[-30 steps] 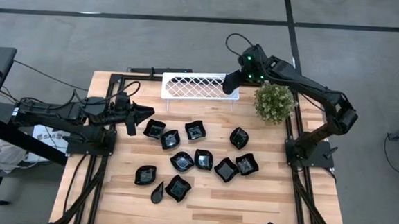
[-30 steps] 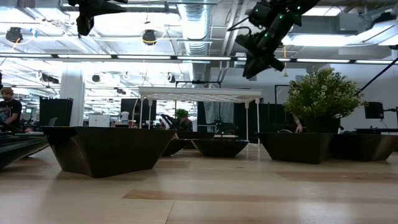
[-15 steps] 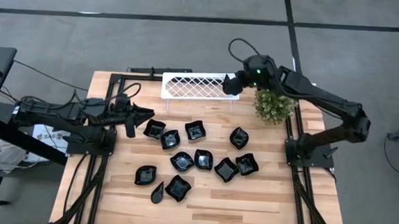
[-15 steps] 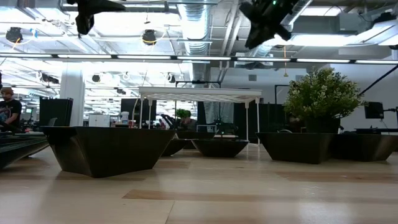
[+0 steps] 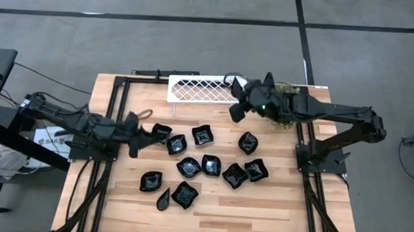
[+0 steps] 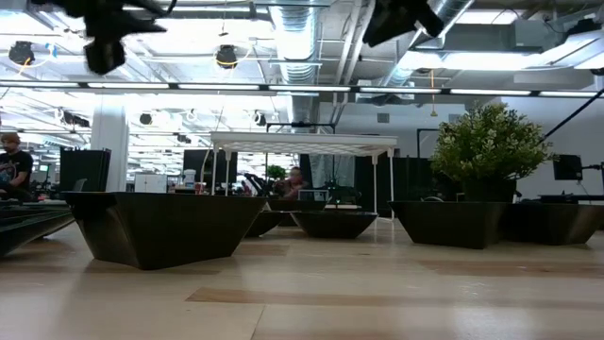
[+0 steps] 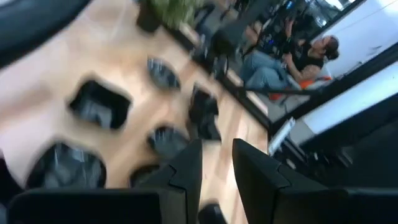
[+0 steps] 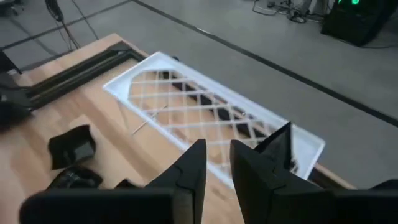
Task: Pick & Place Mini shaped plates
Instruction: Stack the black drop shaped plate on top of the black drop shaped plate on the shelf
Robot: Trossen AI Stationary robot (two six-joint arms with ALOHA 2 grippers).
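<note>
Right gripper (image 5: 238, 103): lowered beside white lattice tray (image 5: 194, 91), narrow gap, holding nothing.
Left gripper (image 5: 135, 135): shifted nearer mini shaped plates (image 5: 203, 159), slightly parted, empty.

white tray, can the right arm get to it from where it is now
Probably yes. The right gripper hangs just off the white tray at its right end, nothing sits between them, and the tray looks bare but for a black plate at that end. The plant is under the arm, not ahead.

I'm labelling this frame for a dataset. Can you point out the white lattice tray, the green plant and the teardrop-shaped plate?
white lattice tray (image 5: 198, 90), high view, middle of its lattice.
green plant (image 6: 488, 142), low view, centre of its foliage.
teardrop-shaped plate (image 5: 164, 199), high view, its middle.
</note>
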